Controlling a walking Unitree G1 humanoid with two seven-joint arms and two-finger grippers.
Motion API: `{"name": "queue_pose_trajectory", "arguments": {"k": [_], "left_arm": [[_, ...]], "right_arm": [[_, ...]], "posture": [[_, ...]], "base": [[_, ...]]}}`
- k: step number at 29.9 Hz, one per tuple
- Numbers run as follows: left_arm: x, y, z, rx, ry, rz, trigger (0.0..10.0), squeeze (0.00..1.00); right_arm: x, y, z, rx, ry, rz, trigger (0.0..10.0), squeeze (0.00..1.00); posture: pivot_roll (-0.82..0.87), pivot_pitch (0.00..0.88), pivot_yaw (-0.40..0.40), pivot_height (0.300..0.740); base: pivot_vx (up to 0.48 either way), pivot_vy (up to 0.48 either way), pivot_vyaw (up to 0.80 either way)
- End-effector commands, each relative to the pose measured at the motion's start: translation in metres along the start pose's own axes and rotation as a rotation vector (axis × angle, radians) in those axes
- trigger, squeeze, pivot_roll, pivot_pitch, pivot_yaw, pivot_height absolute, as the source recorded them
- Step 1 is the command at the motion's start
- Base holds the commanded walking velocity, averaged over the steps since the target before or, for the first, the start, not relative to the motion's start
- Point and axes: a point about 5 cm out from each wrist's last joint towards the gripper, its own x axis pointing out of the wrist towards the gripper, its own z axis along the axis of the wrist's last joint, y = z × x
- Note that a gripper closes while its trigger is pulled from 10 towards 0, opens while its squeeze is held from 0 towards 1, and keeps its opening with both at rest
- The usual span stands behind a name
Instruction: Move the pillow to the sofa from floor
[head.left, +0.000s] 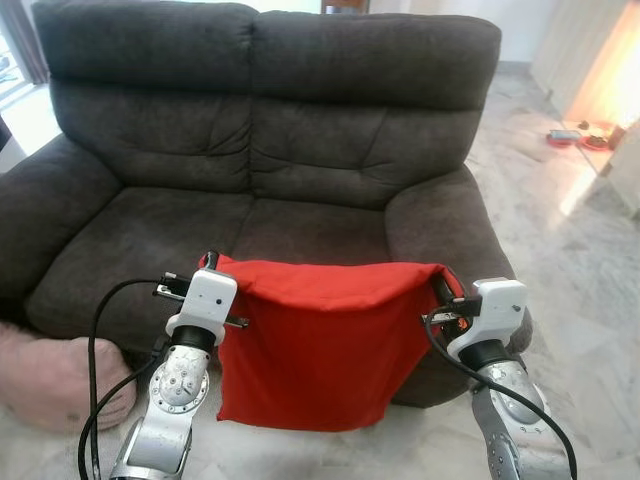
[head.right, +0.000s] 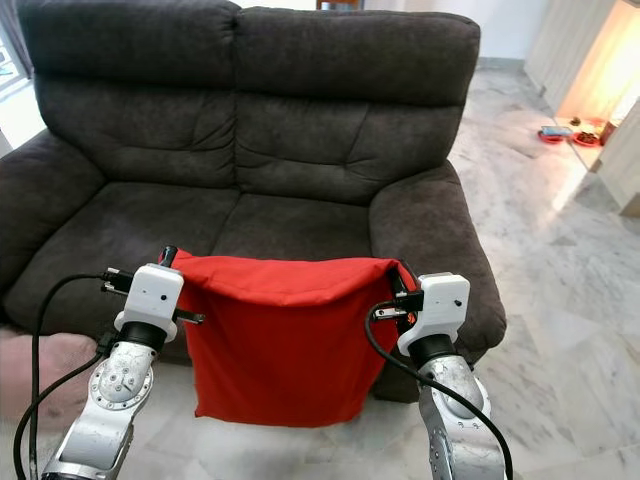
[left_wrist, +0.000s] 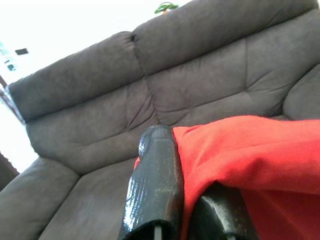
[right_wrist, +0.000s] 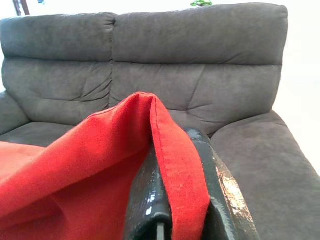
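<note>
A red pillow (head.left: 320, 345) hangs flat between my two arms, in front of the dark grey sofa (head.left: 270, 150). My left gripper (head.left: 210, 262) is shut on its upper left corner. My right gripper (head.left: 440, 285) is shut on its upper right corner. The pillow's top edge is level with the front of the seat cushions, and its lower edge hangs just above the floor. In the left wrist view a black finger (left_wrist: 155, 185) presses the red fabric (left_wrist: 250, 150). Along the right wrist view, the fabric (right_wrist: 170, 150) is pinched between both fingers.
A pinkish cushion (head.left: 50, 380) lies on the floor at the sofa's left front corner. Marble floor (head.left: 590, 290) stretches to the right, with small red objects (head.left: 575, 137) far back near a lit wall.
</note>
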Motion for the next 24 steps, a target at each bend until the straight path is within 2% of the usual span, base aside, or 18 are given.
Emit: {"name": "queue_pose_trajectory", "arguments": {"k": [1,16,20,24], "left_arm": [[0.008,0.005,0.024,0.004,-0.121,0.014,10.0,0.0],[0.012,0.009,0.036,0.032,-0.18,0.024,10.0,0.0],[0.012,0.008,0.037,0.03,-0.186,0.026,10.0,0.0],[0.015,0.009,0.04,0.032,-0.196,0.028,10.0,0.0]], "right_arm": [[0.006,0.001,0.02,-0.011,-0.092,0.011,10.0,0.0],[0.01,0.005,0.031,-0.027,-0.126,0.043,10.0,0.0],[0.011,0.008,0.034,-0.056,-0.14,0.069,10.0,0.0],[0.011,0.008,0.036,-0.042,-0.153,0.071,10.0,0.0]], "posture": [[0.06,0.029,-0.033,0.74],[0.07,0.033,-0.033,0.74],[0.07,0.029,-0.035,0.74],[0.06,0.024,-0.034,0.74]], "base": [[0.0,0.0,0.0],[0.0,0.0,0.0],[0.0,0.0,0.0],[0.0,0.0,0.72]]}}
